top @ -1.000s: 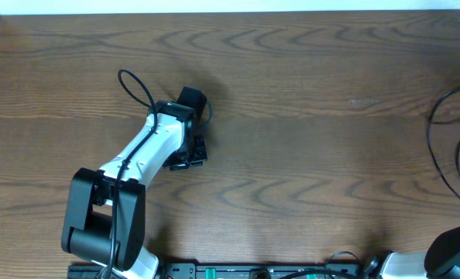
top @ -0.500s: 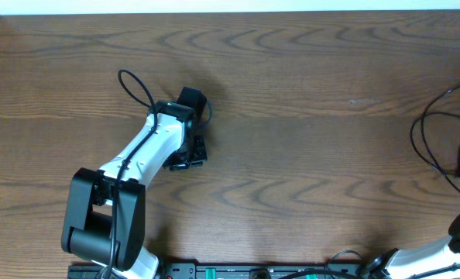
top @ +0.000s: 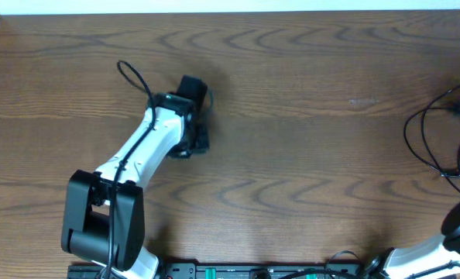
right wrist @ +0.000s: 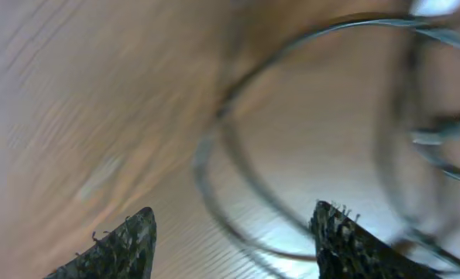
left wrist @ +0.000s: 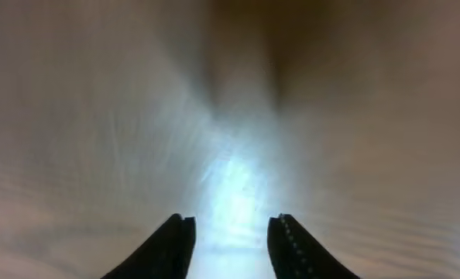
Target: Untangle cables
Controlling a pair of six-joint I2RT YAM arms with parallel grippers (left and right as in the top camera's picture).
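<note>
The cables (top: 407,136) are seen looped at the right edge of the table (top: 292,77). The right gripper (right wrist: 234,232) is spread wide above them. The left gripper (left wrist: 231,232), left of the table's middle, is parted and empty.

Dark brown table (top: 292,155) with wavy wood grain, a pale white strip (top: 214,6) along its far edge.

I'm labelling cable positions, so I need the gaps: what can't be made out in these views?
Overhead: the cables run off the right edge; their number and plugs are unseen.
Right wrist: motion blur smears the loops beyond the right gripper; crossings unreadable.
Left wrist: blur; only table shows past the left gripper.
</note>
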